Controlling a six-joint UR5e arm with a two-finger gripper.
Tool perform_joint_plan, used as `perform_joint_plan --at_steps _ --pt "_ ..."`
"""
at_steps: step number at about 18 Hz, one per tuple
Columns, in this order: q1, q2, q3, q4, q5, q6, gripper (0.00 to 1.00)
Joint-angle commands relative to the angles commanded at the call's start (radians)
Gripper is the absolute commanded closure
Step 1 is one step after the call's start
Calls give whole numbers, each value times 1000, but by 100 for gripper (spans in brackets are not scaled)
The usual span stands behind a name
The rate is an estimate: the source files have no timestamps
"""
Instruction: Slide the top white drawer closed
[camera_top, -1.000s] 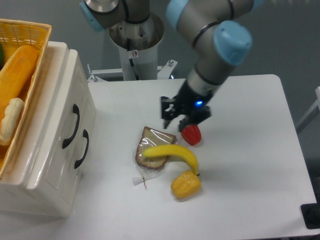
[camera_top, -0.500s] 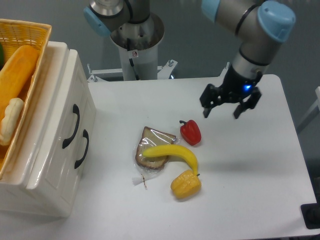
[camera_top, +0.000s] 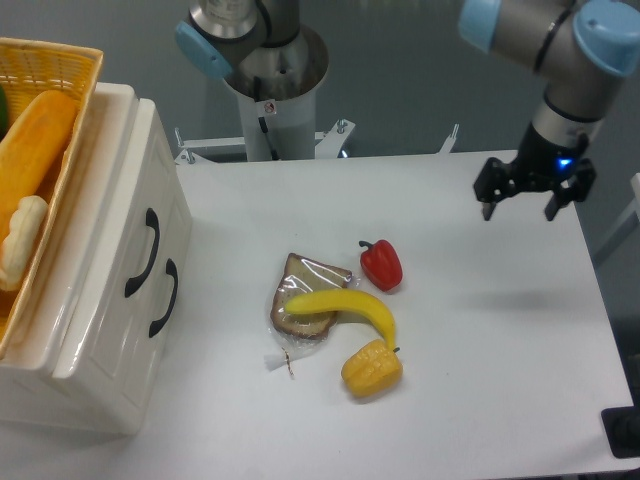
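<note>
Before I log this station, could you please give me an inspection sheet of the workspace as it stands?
Surface: white table, bare on its right side.
Job's things: top white drawer, front close to the lower drawer front; whether fully shut cannot be told.
Clutter: red pepper, banana lying over wrapped bread slice, yellow pepper; yellow wicker basket with food on the cabinet.
Grippers: gripper open, holding nothing, above the table's far right, away from the drawer.
Cables: nothing seen.
Surroundings: robot base column behind the table, grey floor.
</note>
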Motion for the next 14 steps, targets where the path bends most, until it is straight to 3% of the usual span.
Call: perform_joint_plan --at_steps 4,10,14 --pt "2 -68 34 20 53 139 0" --pt "35 -74 42 25 53 336 0" --pt "51 -78 43 25 53 365 0"
